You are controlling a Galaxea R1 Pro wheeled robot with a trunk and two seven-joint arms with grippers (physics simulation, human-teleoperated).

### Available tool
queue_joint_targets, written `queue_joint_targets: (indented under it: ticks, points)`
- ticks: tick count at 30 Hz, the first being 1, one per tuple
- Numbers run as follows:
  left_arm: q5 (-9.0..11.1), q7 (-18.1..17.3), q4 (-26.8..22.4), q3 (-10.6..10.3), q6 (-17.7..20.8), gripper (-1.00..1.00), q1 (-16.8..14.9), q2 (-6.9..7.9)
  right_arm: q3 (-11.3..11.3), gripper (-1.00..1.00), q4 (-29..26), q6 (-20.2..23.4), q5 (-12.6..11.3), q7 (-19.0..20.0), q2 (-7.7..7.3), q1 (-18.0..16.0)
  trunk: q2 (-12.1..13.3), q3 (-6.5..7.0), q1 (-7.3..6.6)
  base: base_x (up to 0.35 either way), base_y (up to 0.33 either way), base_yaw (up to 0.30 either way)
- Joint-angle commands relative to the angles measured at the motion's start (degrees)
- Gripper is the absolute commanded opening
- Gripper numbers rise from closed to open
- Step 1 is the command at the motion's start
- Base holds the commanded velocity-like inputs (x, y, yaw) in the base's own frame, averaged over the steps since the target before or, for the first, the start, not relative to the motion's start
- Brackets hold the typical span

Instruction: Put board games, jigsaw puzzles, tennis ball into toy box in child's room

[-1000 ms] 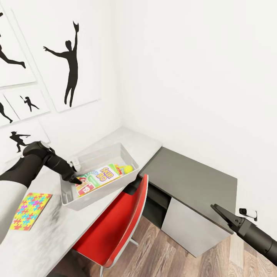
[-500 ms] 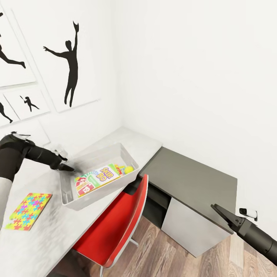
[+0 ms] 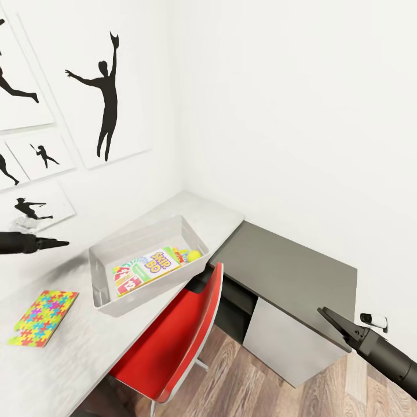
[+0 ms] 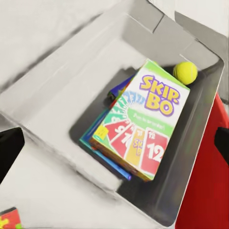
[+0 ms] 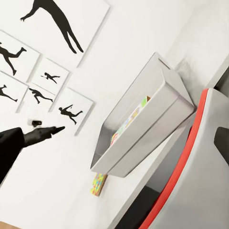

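Observation:
The light grey toy box (image 3: 107,277) stands on the pale table (image 3: 197,211). Inside lies the green "SKIP BO" board game (image 3: 147,267) on top of other flat boxes, with the tennis ball (image 3: 194,254) in the far corner. The left wrist view looks down on the toy box (image 4: 57,90), the "SKIP BO" box (image 4: 143,119), a blue box edge (image 4: 110,163) under it and the ball (image 4: 185,72). One jigsaw puzzle (image 3: 41,317) lies flat on the table left of the box. My left gripper (image 3: 58,244) hovers open, left of the box and apart from it. My right gripper (image 3: 331,319) is open and empty, low at the right.
A red chair (image 3: 174,341) is tucked under the table just below the toy box. A lower dark grey-topped unit (image 3: 284,266) adjoins the table on the right, over wood-plank floor. Silhouette prints hang on the left wall.
My left arm has drawn back out of the toy box, up and to the left. The box, its contents, the puzzle and the right arm have stayed put.

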Motion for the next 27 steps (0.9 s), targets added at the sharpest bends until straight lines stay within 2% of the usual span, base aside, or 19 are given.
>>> queue_joint_targets:
  ticks: [1, 2, 4, 10, 12, 13, 16, 20, 23, 27]
  points:
    - [0.1, -0.5, 1.3, 1.2, 0.8, 1.0, -0.1, 0.72, 0.0, 1.0, 0.0, 0.3, -0.2, 0.0, -0.01, 0.0, -0.1, -0.11, 0.03, 0.0, 0.0, 0.0]
    - [1.5, -0.5, 4.0, 2.9, 1.1, 1.0, 0.0, 2.27, 0.0, 1.0, 0.0, 0.3, -0.2, 0.0, -0.02, 0.0, -0.1, -0.11, 0.03, 0.0, 0.0, 0.0]
    - [2.7, -0.5, 7.0, 4.3, 1.2, 1.0, 0.0, 3.92, 0.0, 1.0, 0.0, 0.3, -0.2, 0.0, -0.02, 0.0, -0.1, -0.11, 0.03, 0.0, 0.0, 0.0]
    - [4.6, -0.5, 18.8, 6.2, 0.3, 1.0, 0.0, 8.85, 0.0, 1.0, 0.0, 0.3, -0.2, 0.0, 0.0, 0.0, -0.1, -0.11, 0.03, 0.0, 0.0, 0.0]
    - [4.8, -0.5, 23.4, 6.4, -1.3, 1.0, 0.0, 10.24, 0.0, 1.0, 0.0, 0.3, -0.2, 0.0, 0.03, 0.0, -0.1, -0.11, 0.03, 0.0, 0.0, 0.0]
    - [5.0, -0.5, 28.0, 6.6, -3.6, 1.0, 0.0, 11.41, 0.0, 1.0, 0.0, 0.3, -0.2, 0.0, 0.04, 0.0, -0.1, -0.11, 0.03, 0.0, 0.0, 0.0]
    - [5.1, -0.5, 35.1, 6.8, -8.2, 1.0, 0.0, 12.9, 0.0, 1.0, 0.0, 0.3, -0.2, 0.0, 0.06, 0.0, -0.1, -0.11, 0.03, 0.0, 0.0, 0.0]
    - [5.1, -0.5, 38.1, 6.9, -10.5, 1.0, 0.9, 13.09, 0.0, 1.0, 0.0, 0.2, -0.2, 0.0, 0.08, 0.0, -0.1, -0.09, 0.03, 0.0, 0.0, 0.006]
    - [5.1, -0.5, 39.5, 6.9, -11.7, 1.0, 4.1, 12.68, 0.0, 1.0, 0.0, 0.1, -0.1, -0.1, 0.13, 0.0, -0.1, 0.05, 0.03, 0.0, 0.0, 0.086]
    - [5.2, -0.5, 39.8, 7.0, -12.3, 1.0, 5.8, 11.96, 0.1, 1.0, 0.0, 0.0, 0.0, -0.3, 0.15, 0.0, -0.1, 0.32, 0.03, 0.0, 0.0, 0.131]
